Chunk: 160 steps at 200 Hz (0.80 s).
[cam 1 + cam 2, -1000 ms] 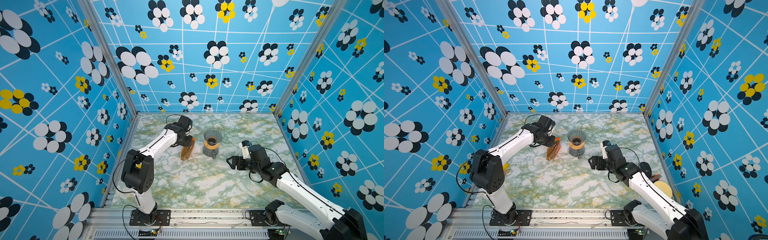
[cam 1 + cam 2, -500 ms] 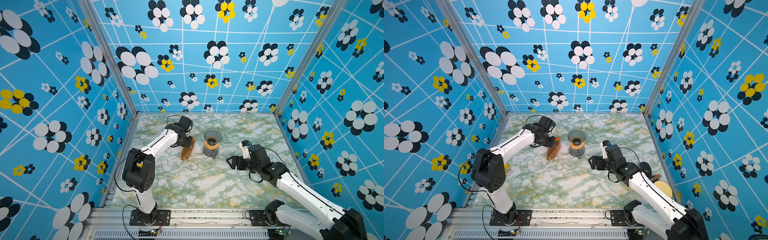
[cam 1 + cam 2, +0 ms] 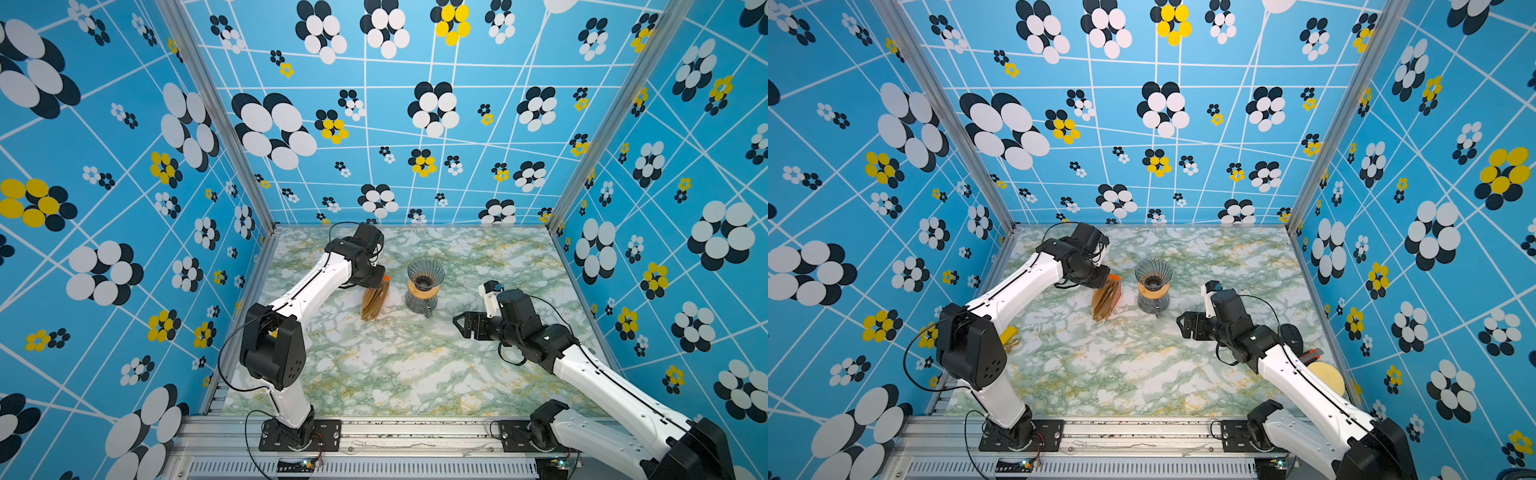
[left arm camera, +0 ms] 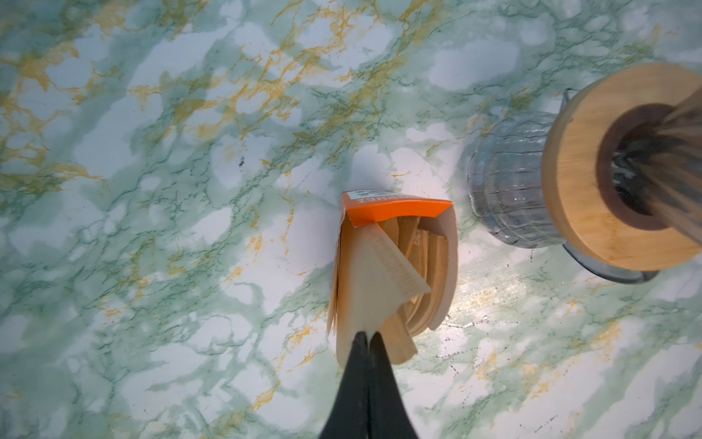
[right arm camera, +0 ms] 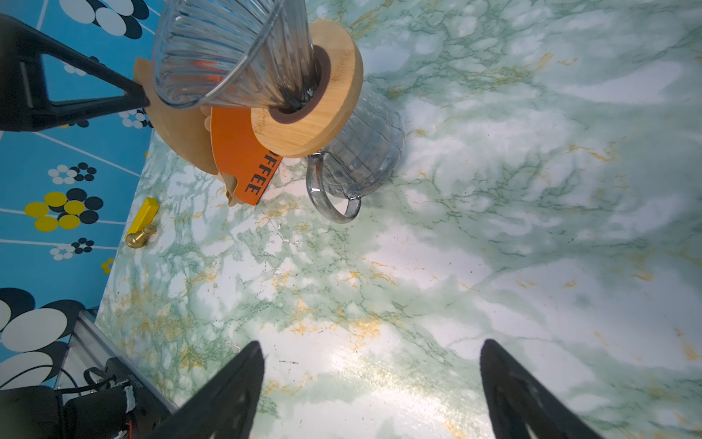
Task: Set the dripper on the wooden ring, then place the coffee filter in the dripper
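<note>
On the green-veined marble table (image 4: 152, 190), the left gripper (image 4: 366, 335) has just pinched shut on the coffee filter (image 4: 374, 277), which is half inside the packet (image 4: 399, 207) at its fingertips. It can now be lifted to the empty dripper (image 3: 426, 270) just beside. The right gripper (image 5: 372, 344) gapes wide, holding nothing.

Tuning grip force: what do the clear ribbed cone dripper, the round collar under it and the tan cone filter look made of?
Clear ribbed cone dripper: likely glass, glossy, see-through, bright highlights.
Round collar: wood, maybe bamboo, matte, straight grain.
Tan cone filter: thin paper, matte, crimped seam.
</note>
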Tool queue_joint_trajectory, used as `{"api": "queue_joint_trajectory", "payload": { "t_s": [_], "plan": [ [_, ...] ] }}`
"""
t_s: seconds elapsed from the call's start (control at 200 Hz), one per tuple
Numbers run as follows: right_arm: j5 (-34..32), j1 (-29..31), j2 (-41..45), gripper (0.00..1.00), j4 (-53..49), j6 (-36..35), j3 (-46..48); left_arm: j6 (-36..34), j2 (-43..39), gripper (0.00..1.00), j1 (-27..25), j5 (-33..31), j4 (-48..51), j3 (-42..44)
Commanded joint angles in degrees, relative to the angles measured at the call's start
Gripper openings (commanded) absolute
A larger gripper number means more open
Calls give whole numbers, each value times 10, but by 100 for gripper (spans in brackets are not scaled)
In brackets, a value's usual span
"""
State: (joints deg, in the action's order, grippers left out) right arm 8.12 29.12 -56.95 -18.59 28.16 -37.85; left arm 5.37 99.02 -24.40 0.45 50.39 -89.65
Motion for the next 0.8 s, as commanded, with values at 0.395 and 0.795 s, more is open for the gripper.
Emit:
{"api": "queue_joint_trajectory", "payload": {
  "t_s": [0.395, 0.795],
  "plan": [
    [5, 15, 21, 82, -34, 12, -51, 160, -72, 0, 9, 149, 138, -101],
    [-41, 15, 62, 83, -69, -4, -45, 269, -48, 0, 8, 350, 125, -211]
  ]
}}
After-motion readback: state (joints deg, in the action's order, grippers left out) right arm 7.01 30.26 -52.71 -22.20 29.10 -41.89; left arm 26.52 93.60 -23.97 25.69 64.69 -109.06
